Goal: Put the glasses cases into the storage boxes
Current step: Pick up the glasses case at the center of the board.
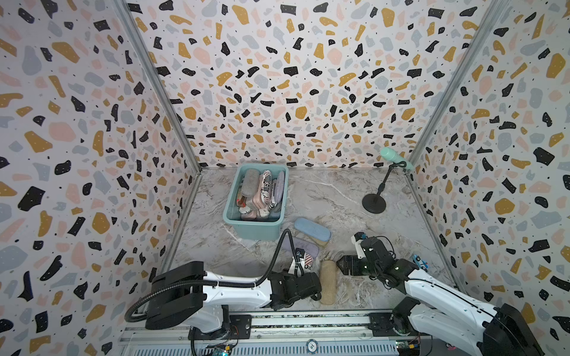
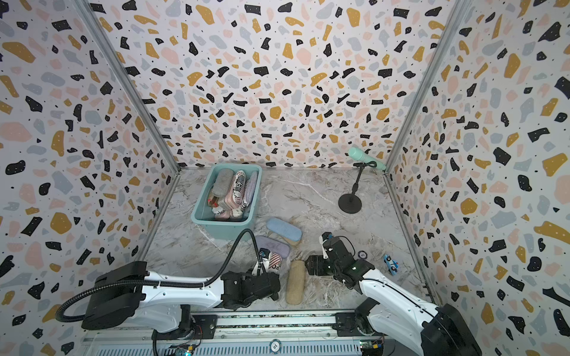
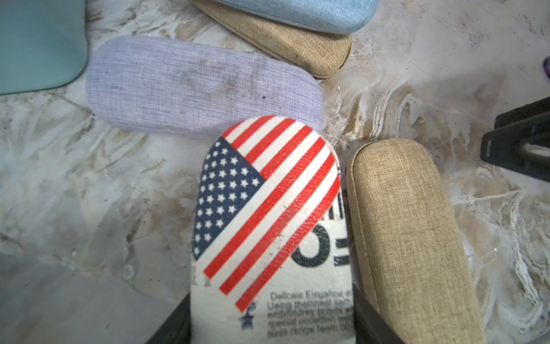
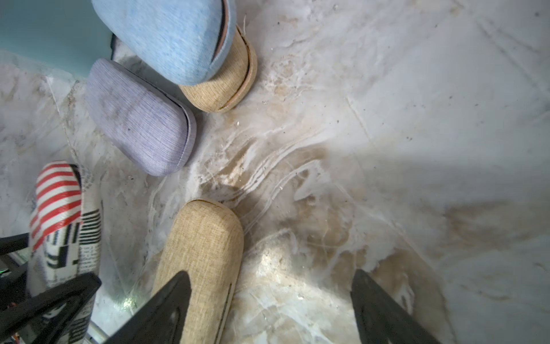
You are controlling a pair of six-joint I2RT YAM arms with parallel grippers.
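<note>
White flag case (image 3: 268,208) is pinched in the left claw (image 3: 270,312), five o'clock from the tub (image 1: 253,231). Lift it high over the rim, then let go. Right claw (image 4: 270,274) is spread wide.

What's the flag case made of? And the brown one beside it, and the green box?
The flag case looks like printed coated fabric: faint weave, slight sheen. The tan case looks like coarse woven cloth, matte. The green box seems plastic: smooth rolled rim.
</note>
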